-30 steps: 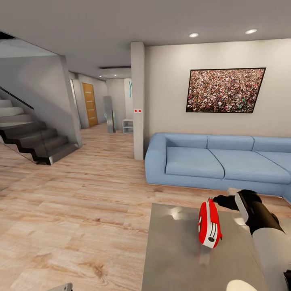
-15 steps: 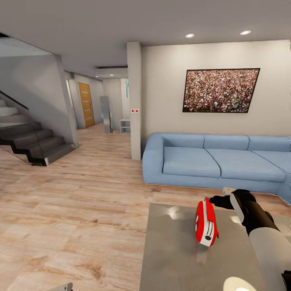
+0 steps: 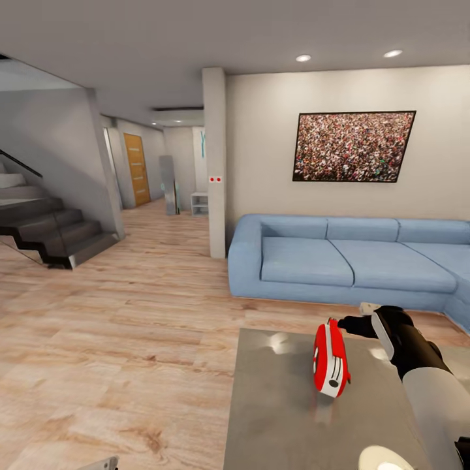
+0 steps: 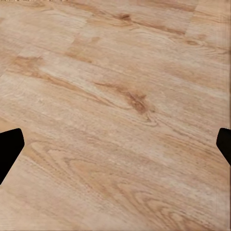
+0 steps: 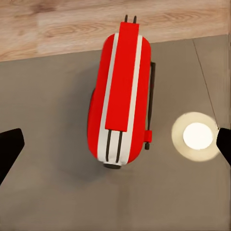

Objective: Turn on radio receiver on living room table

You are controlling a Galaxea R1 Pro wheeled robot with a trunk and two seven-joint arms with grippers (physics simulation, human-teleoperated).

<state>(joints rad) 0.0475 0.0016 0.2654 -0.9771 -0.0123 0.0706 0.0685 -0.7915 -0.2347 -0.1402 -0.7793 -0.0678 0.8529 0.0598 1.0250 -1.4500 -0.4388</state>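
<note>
The red radio receiver (image 3: 329, 359) stands on edge on the glossy grey table (image 3: 281, 411) in the living room. From above it shows a red band between white-grey sides (image 5: 120, 96), with its thin wire handle along one side. My right gripper (image 3: 344, 322) hovers just above and behind the radio's top end. It is open, its two black fingertips (image 5: 9, 151) spread wide on either side of the radio without touching it (image 5: 117, 147). My left gripper (image 4: 117, 144) is open over bare wood floor, holding nothing.
A blue sofa (image 3: 346, 261) runs behind the table under a framed crowd picture (image 3: 352, 147). A flat white round disc (image 3: 384, 459) lies at the table's near edge. A pillar (image 3: 215, 163), stairs (image 3: 52, 228) and a hallway lie to the left across open plank floor.
The whole head view has shifted slightly, so the camera moved. My right gripper keeps its place over the radio's top end, and the radio stays where it was on the table.
</note>
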